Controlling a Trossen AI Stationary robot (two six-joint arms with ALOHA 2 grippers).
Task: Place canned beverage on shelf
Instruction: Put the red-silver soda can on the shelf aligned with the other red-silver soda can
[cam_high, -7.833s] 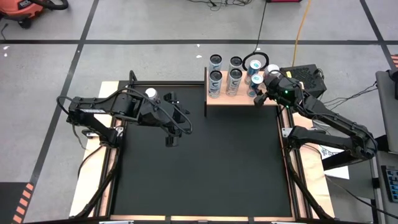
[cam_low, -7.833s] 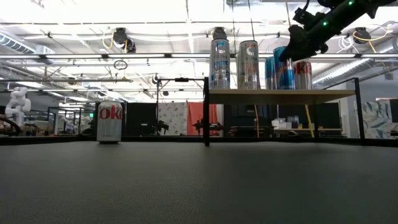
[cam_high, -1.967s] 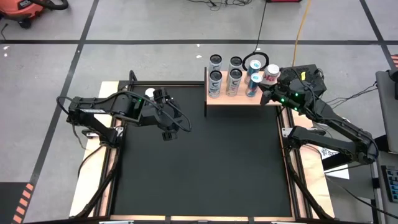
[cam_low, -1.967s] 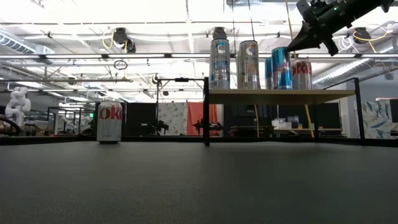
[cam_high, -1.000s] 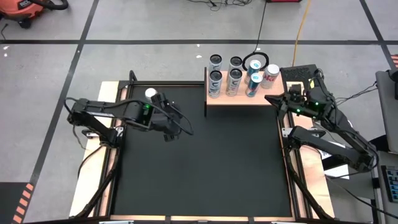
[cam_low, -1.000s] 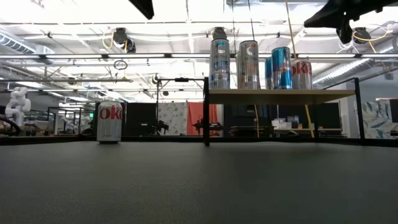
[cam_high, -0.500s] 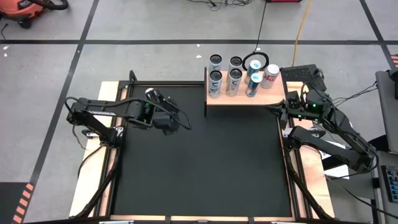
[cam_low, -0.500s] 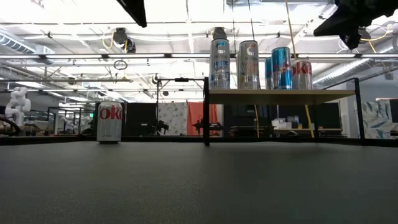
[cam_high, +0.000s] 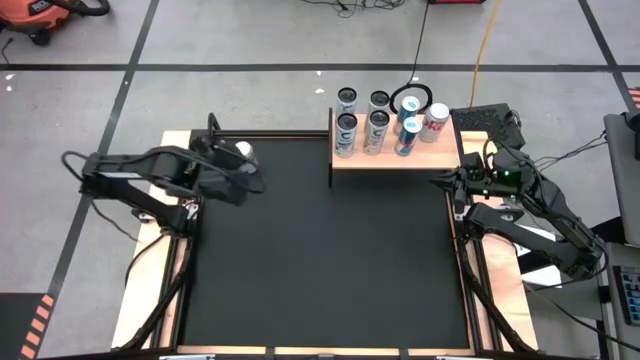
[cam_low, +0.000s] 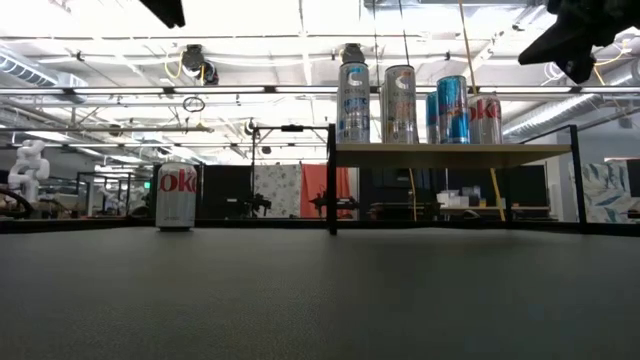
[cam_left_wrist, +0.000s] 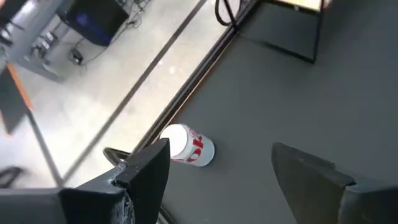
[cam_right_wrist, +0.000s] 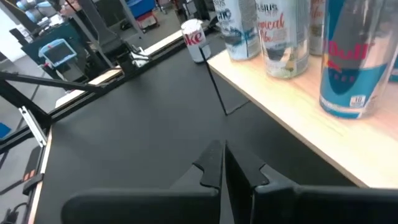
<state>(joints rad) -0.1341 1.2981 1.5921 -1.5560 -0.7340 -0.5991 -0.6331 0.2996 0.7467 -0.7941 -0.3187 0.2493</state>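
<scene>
Left hand, fingers wide and empty, hangs over the Coke can upper left of the surface; next move, judged: descend and grip it for the shelf.

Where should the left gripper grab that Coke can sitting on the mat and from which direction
Grip the Coke can around its mid-body. It stands upright near the mat's far-left corner, so the open left gripper can likely come down from above and close across its round sides.
</scene>
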